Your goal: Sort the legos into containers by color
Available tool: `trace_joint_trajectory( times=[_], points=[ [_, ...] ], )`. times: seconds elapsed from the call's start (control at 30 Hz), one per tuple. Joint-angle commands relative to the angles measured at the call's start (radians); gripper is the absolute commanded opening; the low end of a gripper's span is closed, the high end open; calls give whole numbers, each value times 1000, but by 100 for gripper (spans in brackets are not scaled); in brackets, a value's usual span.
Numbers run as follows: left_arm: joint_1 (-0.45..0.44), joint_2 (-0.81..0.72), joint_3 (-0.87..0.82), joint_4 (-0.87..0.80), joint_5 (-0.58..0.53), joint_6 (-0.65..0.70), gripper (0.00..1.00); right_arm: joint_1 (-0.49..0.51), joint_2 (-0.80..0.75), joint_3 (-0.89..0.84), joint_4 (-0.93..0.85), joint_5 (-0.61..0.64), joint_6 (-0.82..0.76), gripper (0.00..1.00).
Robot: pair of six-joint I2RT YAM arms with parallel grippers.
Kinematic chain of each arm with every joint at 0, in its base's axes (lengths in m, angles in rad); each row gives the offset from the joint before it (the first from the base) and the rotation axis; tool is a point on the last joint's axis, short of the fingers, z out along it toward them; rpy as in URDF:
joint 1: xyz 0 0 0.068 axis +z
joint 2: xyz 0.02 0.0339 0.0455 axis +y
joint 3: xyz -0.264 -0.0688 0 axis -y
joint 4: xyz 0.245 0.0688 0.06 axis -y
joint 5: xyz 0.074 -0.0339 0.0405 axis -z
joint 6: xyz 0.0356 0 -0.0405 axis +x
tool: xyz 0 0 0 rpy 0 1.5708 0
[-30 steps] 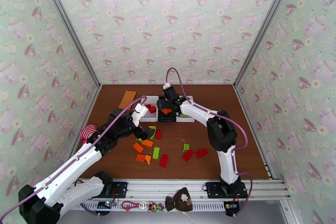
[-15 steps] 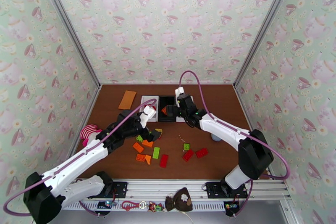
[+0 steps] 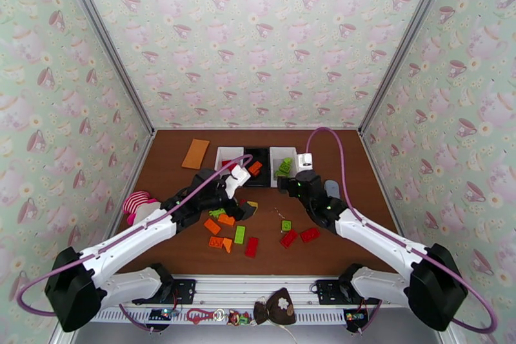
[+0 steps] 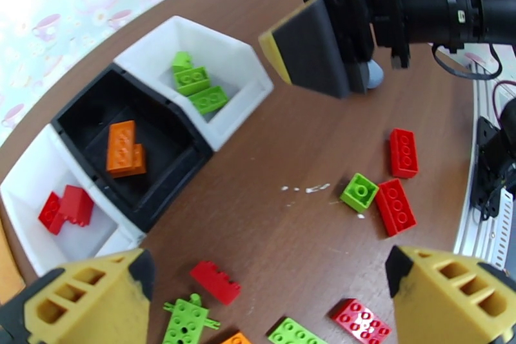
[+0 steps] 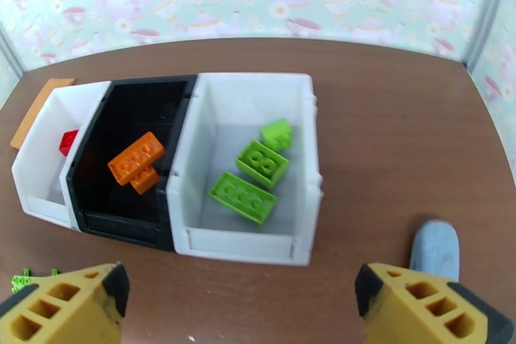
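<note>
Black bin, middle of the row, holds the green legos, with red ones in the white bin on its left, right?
Not quite. The black bin holds orange legos, not green; the green legos lie in the white bin on its right. It is the middle bin, and the red legos are in the left white bin. The right wrist view shows this.

Legos (image 4: 122, 148) glossy plastic; bins (image 5: 248, 110) smooth plastic; table (image 5: 387, 113) matt wood-look; striped toy (image 3: 135, 202) plush cloth.
</note>
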Motion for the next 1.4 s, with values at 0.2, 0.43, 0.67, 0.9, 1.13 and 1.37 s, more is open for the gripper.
trace_joint_trajectory(
  times=[0.2, 0.43, 0.67, 0.9, 1.13, 1.37],
  points=[
    [-34, 2, -52, 117, 171, 64, 100, -4, -242, -84, -539, 151, 517, 99],
    [-64, 66, -19, 71, 227, 171, 100, -4, -343, -108, -747, 11, 768, 90],
    [-92, 123, 3, 56, 241, 214, 100, -4, -224, -108, -763, -146, 858, 85],
    [-102, 117, -7, 45, 238, 241, 100, -4, -20, -109, -642, -256, 880, 78],
    [-107, 115, -15, 44, 230, 237, 100, -4, 75, -137, -550, -286, 900, 65],
    [-108, 110, -17, 53, 227, 233, 100, -4, 83, -152, -531, -277, 899, 37]
  ],
)
